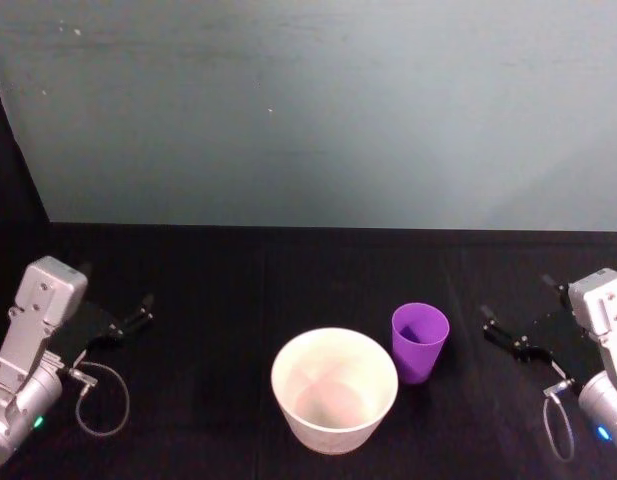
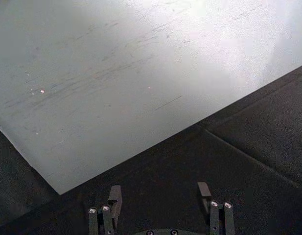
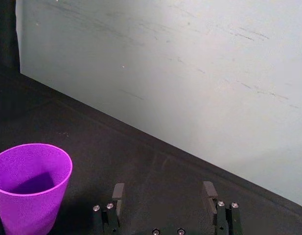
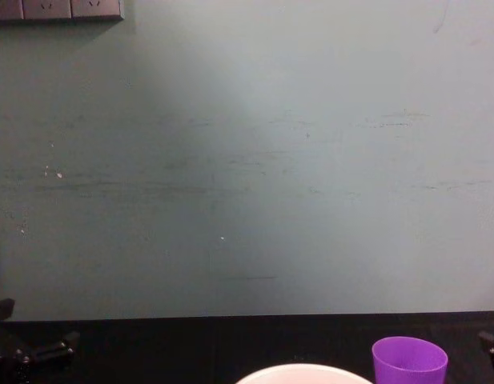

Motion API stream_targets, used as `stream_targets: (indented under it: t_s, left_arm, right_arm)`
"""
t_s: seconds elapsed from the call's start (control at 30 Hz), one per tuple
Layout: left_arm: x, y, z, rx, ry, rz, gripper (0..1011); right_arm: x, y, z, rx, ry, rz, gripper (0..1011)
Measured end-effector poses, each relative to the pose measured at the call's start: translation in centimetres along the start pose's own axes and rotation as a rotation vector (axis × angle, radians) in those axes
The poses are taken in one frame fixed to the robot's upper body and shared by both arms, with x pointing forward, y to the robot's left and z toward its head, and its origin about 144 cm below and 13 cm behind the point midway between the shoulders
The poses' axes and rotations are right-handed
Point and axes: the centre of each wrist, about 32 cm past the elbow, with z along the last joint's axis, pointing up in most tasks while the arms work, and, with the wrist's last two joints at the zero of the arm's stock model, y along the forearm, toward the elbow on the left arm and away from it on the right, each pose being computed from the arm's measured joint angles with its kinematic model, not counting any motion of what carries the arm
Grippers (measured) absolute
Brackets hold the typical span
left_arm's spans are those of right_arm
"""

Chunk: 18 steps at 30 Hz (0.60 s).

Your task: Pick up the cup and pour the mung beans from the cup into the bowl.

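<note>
Two grippers sit low at the sides, jaws spread wide and empty: the left gripper (image 2: 159, 188) well apart from the work, the right gripper (image 3: 163, 187) near the small bright purple plastic cup (image 1: 420, 342), and so judged the one to pick. That cup stands upright on the black cloth table (image 1: 218, 290), just right of the wide round white bowl (image 1: 334, 388), which should keep the pour short. Beans cannot be made out.
</note>
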Motion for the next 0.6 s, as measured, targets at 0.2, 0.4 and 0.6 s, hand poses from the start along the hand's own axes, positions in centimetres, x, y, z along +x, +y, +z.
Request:
stream_targets:
  t_s: [0.2,0.4,0.6]
  left_arm:
    - [0.00,0.00,0.00,0.000,0.000,0.000,1003]
    - [0.00,0.00,0.00,0.000,0.000,0.000,1003]
    - [0.00,0.00,0.00,0.000,0.000,0.000,1003]
  right_arm:
    - [0.00,0.00,0.00,0.000,0.000,0.000,1003]
    - [0.00,0.00,0.00,0.000,0.000,0.000,1003]
    - [0.00,0.00,0.00,0.000,0.000,0.000,1003]
